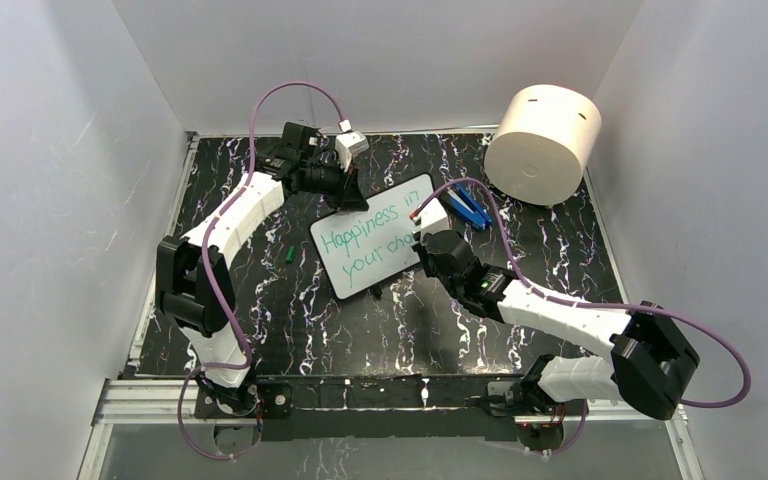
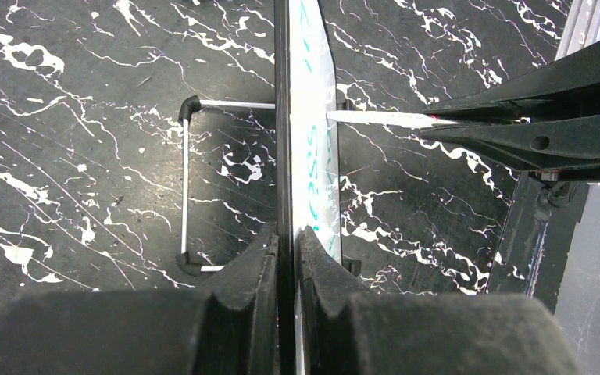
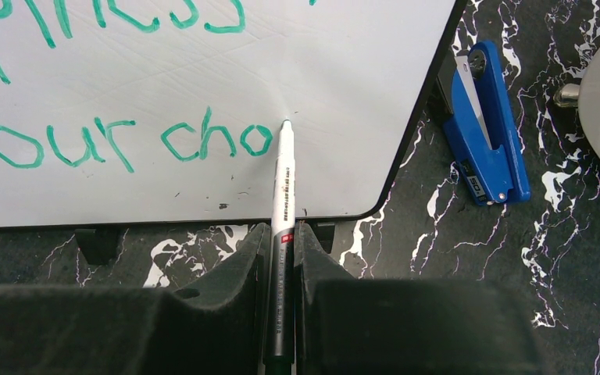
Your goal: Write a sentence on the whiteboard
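At the middle of the worktop, the whiteboard stands propped on its wire stand, tilted toward me. The sentence runs in teal, "Happiness in" above "your cho", so I judge it unfinished. My left pincer is clenched on the board's far edge, I think to steady it against the pen's push. My right pincer grasps the marker, its tip touching the white just right of the final "o". Bare board lies between tip and right frame, room for a few letters. Beyond that edge a blue tool lies close, with the cream cylinder behind it.
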You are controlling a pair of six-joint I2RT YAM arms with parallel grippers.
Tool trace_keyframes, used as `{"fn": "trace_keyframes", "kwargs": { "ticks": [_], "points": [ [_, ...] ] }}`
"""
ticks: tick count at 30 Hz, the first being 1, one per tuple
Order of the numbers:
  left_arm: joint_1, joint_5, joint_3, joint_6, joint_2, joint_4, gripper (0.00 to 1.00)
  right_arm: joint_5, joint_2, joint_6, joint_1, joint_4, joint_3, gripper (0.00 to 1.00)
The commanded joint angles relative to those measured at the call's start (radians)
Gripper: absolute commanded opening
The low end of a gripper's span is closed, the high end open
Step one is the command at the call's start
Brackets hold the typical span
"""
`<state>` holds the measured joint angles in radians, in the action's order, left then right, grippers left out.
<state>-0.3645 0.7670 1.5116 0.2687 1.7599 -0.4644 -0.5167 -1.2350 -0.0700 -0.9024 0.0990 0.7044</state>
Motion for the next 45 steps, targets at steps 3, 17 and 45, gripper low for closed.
{"fn": "trace_keyframes", "kwargs": {
  "ticks": [3,17,45],
  "points": [
    [-0.024,-0.03,-0.037,0.042,0.035,-0.133,0.0,0.01,0.01,0.001,0.014,0.028,0.024,0.0],
    [-0.024,-0.029,-0.036,0.041,0.037,-0.133,0.0,0.043,-0.002,-0.034,0.015,-0.037,0.013,0.0],
    [-0.024,-0.029,-0.034,0.04,0.038,-0.133,0.0,0.055,0.017,-0.053,0.015,-0.058,0.0,0.0]
  ]
}}
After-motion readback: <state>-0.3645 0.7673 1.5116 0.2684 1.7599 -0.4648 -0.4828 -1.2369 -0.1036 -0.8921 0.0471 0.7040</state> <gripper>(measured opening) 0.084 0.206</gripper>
